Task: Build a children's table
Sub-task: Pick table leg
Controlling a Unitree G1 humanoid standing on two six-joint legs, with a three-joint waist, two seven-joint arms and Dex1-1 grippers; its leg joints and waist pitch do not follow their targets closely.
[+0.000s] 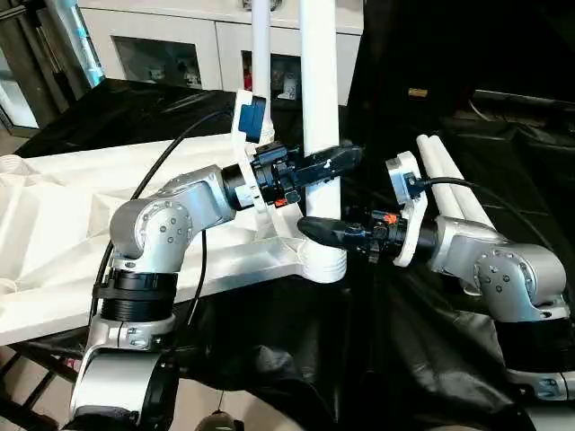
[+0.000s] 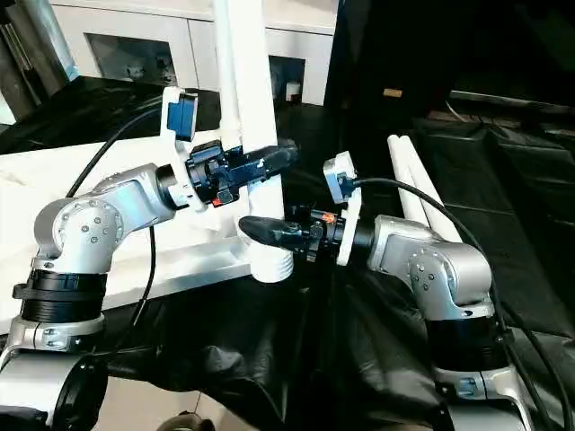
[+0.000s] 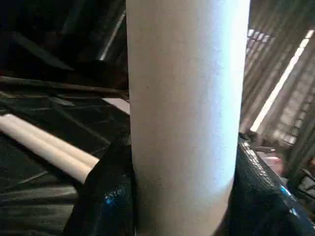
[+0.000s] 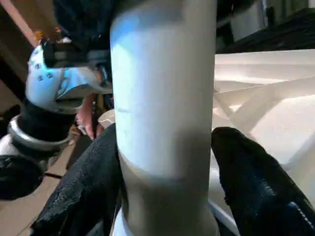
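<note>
Two silver forearms reach in over the black sheet [image 1: 296,359] that covers the worktop, and both meet at one upright white leg [image 1: 320,99] of the children's table [image 1: 81,224]. The table lies upside down on the robot's left, its ribbed underside facing up, and the leg stands in the round corner socket [image 1: 323,262] at the table's near corner.

Nearest, the right gripper [image 1: 325,230] comes in from the right, low on the leg, just above the socket. In the right wrist view its black fingers [image 4: 248,182] sit on either side of the tube; one side presses against it, while a thin gap shows at the other, so the grasp looks loose.

Slightly higher on the same leg, the left gripper [image 1: 334,163] comes in from the left. In the left wrist view its fingers [image 3: 106,196] hug the tube on both sides, clasped around it.

Beyond the right arm, two spare legs [image 1: 449,180] lie side by side on the black sheet, well apart from the table top.

Another leg [image 1: 260,45] stands upright behind the held one. Farthest back is a white cabinet [image 1: 180,45] with glass fronts.
</note>
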